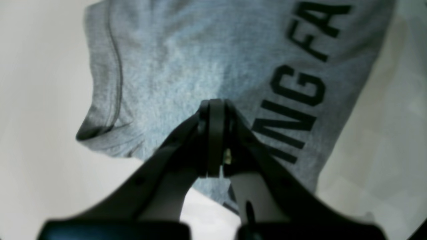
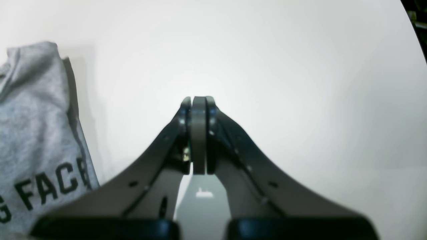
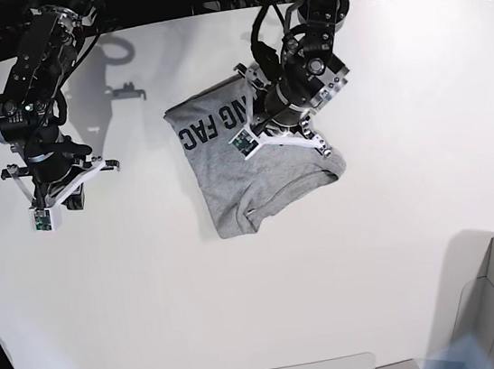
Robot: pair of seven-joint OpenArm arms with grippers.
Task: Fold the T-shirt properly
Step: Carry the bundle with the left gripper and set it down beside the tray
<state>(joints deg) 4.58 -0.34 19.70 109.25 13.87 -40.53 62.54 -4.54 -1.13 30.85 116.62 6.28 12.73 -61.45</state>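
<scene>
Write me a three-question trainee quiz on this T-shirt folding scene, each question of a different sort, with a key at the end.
1. True or false: the right gripper is clamped on the T-shirt.
2. Multiple choice: the left gripper is
A. wide open over bare table
B. shut, above the T-shirt
C. out of every view
3. Fill in: in the base view, the black lettering sits at the shirt's ____ end (upper or lower).

Key
1. False. It is shut with nothing in it, over the bare white table, off to one side of the shirt.
2. B
3. Upper
</scene>
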